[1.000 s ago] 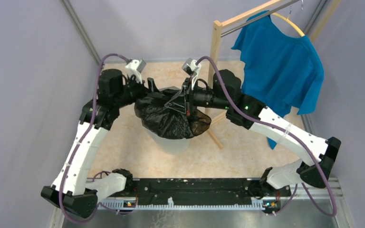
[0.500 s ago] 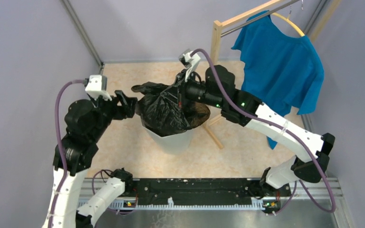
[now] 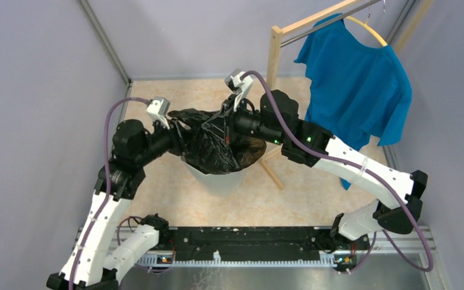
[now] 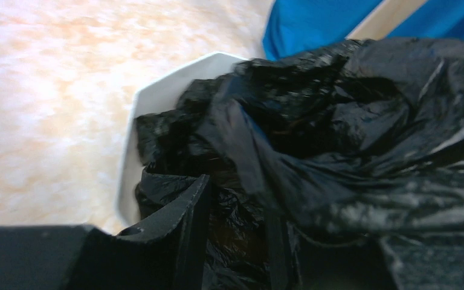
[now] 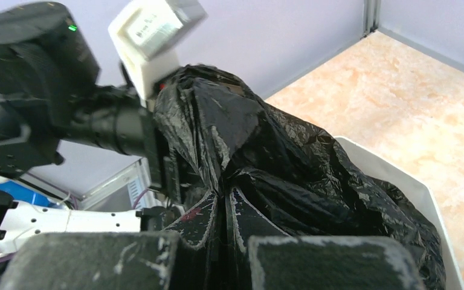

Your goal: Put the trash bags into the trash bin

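**While the right claw grips it, black bag sits bunched over the white bin**

Where the two arms meet at the far middle of the table (image 3: 157, 181), the bag (image 3: 211, 145) is heaped on the mouth of the bin (image 3: 219, 180). Part of it is down inside and part spills over the rim. The bin stands upright, just beside the foot of the wooden rack (image 3: 273, 54).

The left claw (image 3: 178, 128) comes in from the left at the bag's upper edge. In the left wrist view its fingers (image 4: 184, 220) stand part open around a wad of the bag (image 4: 350, 121), not yet closed on it, right over the bin rim (image 4: 157, 96). That view is blurred.

The right claw (image 3: 225, 130) comes in from the right on top of the heap. In the right wrist view its fingers (image 5: 200, 225) are pressed nearly together, pinching a fold of the bag (image 5: 290, 169) above the bin wall (image 5: 420, 193). The plastic rises to a peak toward the left arm (image 5: 66, 121) across from it.

A blue shirt (image 3: 356, 90) hangs on a yellow hanger (image 3: 370, 31) from the rack, well right of the bin and not touching the bag.
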`<state>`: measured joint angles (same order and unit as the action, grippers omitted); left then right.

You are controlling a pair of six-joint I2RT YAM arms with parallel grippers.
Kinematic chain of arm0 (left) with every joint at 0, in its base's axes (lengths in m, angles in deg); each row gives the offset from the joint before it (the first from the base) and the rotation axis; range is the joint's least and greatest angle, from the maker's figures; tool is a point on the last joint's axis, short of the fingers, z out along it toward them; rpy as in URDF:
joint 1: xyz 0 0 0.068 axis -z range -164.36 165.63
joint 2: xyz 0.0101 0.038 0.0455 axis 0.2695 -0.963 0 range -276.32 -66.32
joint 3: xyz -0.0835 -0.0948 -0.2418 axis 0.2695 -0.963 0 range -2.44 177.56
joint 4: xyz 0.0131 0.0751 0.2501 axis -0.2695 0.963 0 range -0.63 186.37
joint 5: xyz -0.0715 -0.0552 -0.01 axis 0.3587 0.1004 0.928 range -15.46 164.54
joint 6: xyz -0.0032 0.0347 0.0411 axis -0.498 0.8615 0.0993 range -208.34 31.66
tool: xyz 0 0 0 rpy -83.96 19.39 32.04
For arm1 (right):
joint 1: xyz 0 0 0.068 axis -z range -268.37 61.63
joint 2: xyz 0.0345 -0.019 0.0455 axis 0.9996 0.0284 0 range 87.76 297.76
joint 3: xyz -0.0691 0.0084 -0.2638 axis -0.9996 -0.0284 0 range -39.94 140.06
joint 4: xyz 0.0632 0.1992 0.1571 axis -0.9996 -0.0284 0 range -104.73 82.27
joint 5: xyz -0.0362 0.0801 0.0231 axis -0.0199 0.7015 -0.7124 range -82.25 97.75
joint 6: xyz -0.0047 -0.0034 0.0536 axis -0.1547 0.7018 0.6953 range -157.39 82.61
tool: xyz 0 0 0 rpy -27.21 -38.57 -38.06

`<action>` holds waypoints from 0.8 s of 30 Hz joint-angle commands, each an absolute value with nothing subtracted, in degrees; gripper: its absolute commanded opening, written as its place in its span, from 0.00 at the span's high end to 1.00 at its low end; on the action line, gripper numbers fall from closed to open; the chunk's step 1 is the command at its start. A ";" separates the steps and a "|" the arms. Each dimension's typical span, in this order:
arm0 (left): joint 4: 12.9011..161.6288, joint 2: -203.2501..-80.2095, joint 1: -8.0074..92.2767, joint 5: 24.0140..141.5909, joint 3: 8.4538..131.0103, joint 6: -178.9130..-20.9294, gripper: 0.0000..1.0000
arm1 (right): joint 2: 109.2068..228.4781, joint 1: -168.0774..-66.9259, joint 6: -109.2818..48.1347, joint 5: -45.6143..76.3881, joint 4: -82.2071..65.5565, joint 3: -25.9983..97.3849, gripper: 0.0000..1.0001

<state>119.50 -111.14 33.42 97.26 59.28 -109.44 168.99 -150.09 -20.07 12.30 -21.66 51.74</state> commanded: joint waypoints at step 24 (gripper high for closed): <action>108.40 -99.04 33.38 122.47 55.37 -110.90 0.20 | 176.98 -149.92 -11.29 -2.59 -25.70 64.99 1.00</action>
<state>118.41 -99.78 33.39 103.53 59.84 -107.72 174.41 -150.07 -15.91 2.38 -26.73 58.03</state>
